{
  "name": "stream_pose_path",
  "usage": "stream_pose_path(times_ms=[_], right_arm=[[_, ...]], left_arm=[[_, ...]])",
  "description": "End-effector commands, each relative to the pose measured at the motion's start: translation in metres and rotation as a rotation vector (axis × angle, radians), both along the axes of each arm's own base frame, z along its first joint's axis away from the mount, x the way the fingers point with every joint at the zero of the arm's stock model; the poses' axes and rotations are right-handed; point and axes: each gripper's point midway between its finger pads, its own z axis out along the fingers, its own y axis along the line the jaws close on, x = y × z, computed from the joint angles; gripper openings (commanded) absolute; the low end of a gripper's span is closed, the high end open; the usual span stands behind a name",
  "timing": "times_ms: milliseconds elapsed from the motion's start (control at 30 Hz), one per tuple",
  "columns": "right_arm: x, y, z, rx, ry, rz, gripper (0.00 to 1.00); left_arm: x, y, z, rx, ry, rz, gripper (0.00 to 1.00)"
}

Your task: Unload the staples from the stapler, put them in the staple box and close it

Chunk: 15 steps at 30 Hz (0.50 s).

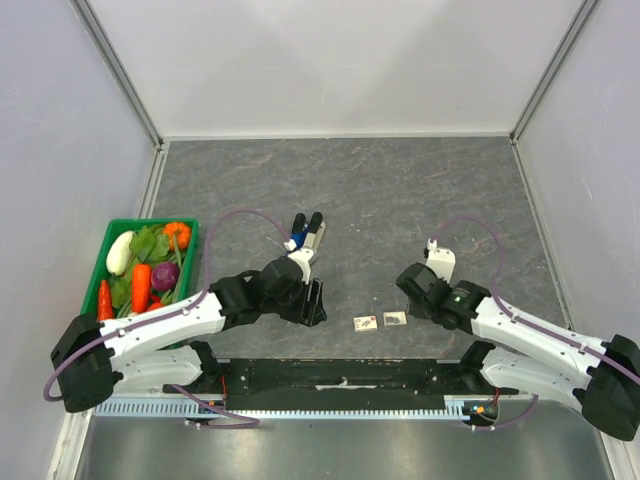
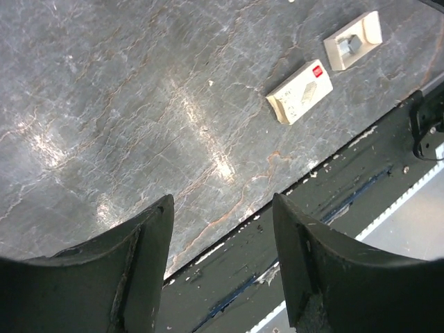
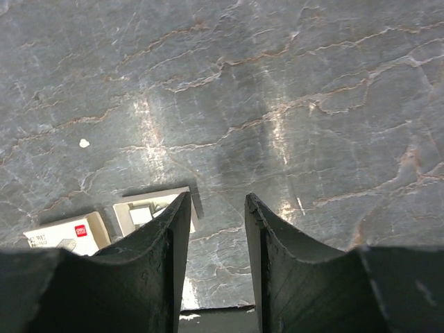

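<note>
- Two arms are reaching over the grey table (image 1: 400,190) in the top view. The stapler (image 1: 306,234) is lying just beyond the left gripper (image 1: 316,305), well apart from the right gripper (image 1: 408,284). A pair of small white boxes (image 1: 365,323) is sitting near the table's front edge, between the grippers.
- In the left wrist view, the left fingers (image 2: 149,236) are standing spread wide, gripping nothing.
- In the right wrist view, the right fingers (image 3: 170,236) are standing a narrow gap apart, empty, with the boxes showing beside them.
</note>
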Motion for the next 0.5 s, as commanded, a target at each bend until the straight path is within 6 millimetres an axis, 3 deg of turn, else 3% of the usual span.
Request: stream_pose_path(times_ms=[0, 200, 467], right_arm=[[0.001, 0.016, 0.001, 0.067, -0.004, 0.064, 0.43], [-0.006, 0.025, 0.000, 0.107, 0.025, 0.130, 0.42], [-0.014, 0.027, -0.016, 0.098, 0.079, 0.165, 0.40]], left_arm=[[0.007, -0.007, -0.014, -0.013, 0.020, 0.109, 0.65], [0.005, -0.009, -0.039, 0.058, 0.045, 0.130, 0.60], [0.008, -0.016, -0.045, 0.071, 0.047, 0.139, 0.59]])
